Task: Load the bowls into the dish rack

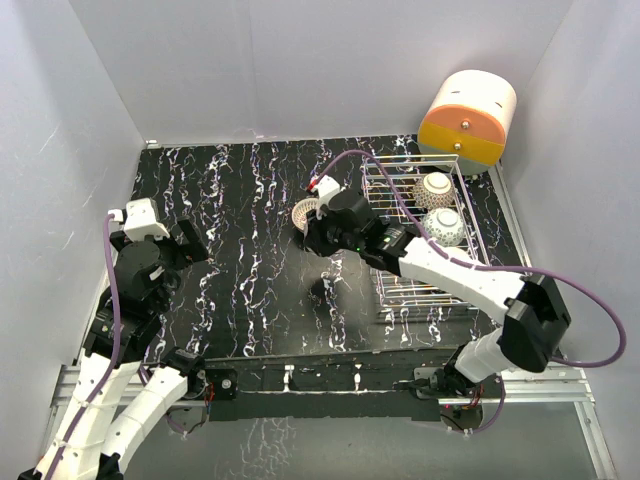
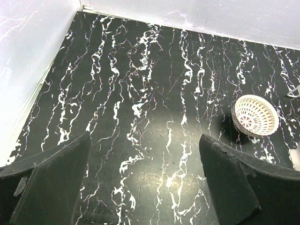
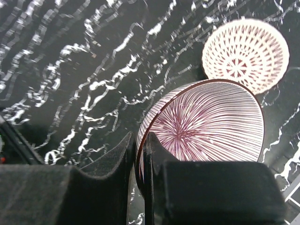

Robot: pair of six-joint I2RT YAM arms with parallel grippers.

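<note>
My right gripper (image 3: 140, 157) is shut on the rim of a purplish-brown striped bowl (image 3: 211, 124) and holds it above the black marble table, just left of the dish rack (image 1: 420, 295). In the top view this gripper (image 1: 314, 236) hides the held bowl. A white lattice bowl (image 1: 306, 211) sits upright on the table just beyond it; it also shows in the right wrist view (image 3: 245, 54) and the left wrist view (image 2: 255, 115). Two bowls lie upside down in the rack's far half (image 1: 436, 188) (image 1: 447, 226). My left gripper (image 1: 186, 244) is open and empty at the left, over bare table (image 2: 145, 178).
An orange-and-cream cylinder (image 1: 468, 118) stands behind the rack's far right corner. White walls enclose the table on the left, back and right. The right arm reaches across the rack's near half.
</note>
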